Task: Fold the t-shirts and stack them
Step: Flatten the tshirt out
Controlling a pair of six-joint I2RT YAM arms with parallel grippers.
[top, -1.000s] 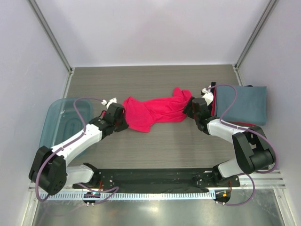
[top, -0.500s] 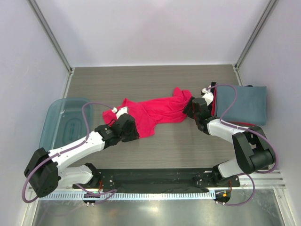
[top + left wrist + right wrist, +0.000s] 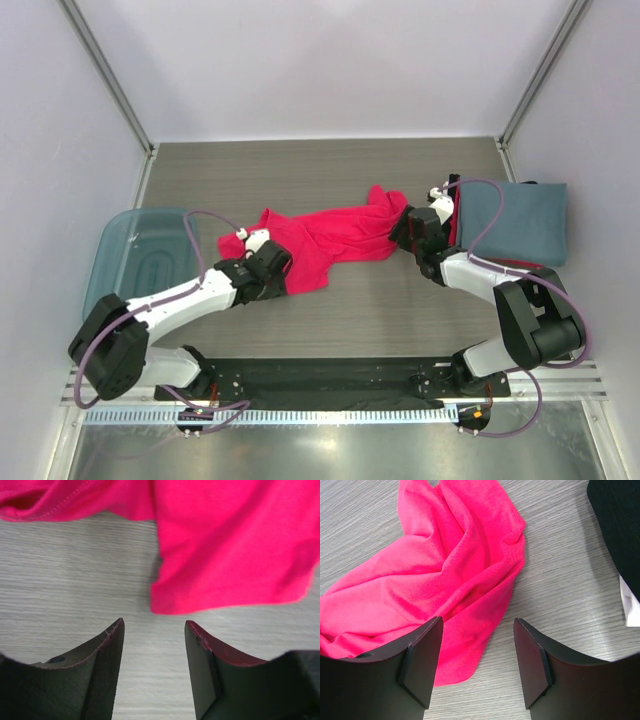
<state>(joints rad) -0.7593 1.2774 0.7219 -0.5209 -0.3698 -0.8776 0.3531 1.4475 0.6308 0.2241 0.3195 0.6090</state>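
A bright pink-red t-shirt [image 3: 335, 237] lies crumpled across the middle of the table. My left gripper [image 3: 283, 265] sits at its near left edge. In the left wrist view this gripper [image 3: 154, 625] is open over bare table, with a corner of the pink-red t-shirt [image 3: 225, 555] just ahead of the tips. My right gripper [image 3: 402, 228] is at the shirt's right end. It [image 3: 477, 622] is open too, with the pink-red t-shirt's [image 3: 445, 570] hem lying under its left finger. A folded slate blue-grey t-shirt [image 3: 525, 220] tops a stack at the right, with a red edge [image 3: 455, 225] showing.
A translucent blue bin [image 3: 130, 255] stands at the left edge of the table. A black folded edge [image 3: 620, 515] shows at the right of the right wrist view. Grey walls close in the left, right and back sides.
My left gripper has opened and let go of the shirt, then shifted nearer, at its near edge. The shirt's left end now lies spread out. The right arm has not moved.
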